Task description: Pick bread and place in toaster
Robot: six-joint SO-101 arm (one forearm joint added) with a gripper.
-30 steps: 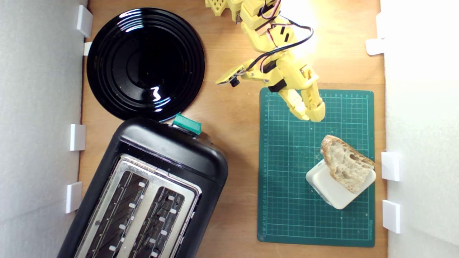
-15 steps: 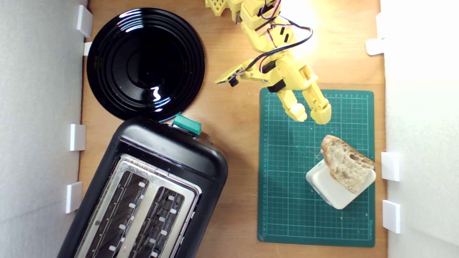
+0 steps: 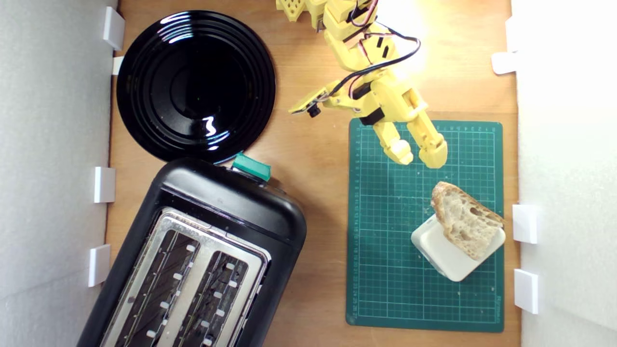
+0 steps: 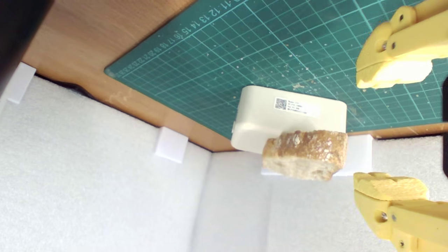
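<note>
Since a second before, my yellow plastic gripper (image 3: 418, 158) had parted its fingers and edged nearer the bread, gaping empty over the green gridded cutting mat (image 3: 385, 250). That rough, holey slice of crusty bread (image 3: 464, 219) leaned on a smooth cream-white rounded block (image 3: 441, 255) (propped, I judged, so an edge stood clear for grabbing). Well apart waited the black plastic toaster with silver slotted top (image 3: 202, 260).

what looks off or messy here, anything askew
The bread is propped on a white block, overhanging its edge rather than lying flat. Crumbs dot the green mat. The toaster sits skewed on the table.
</note>
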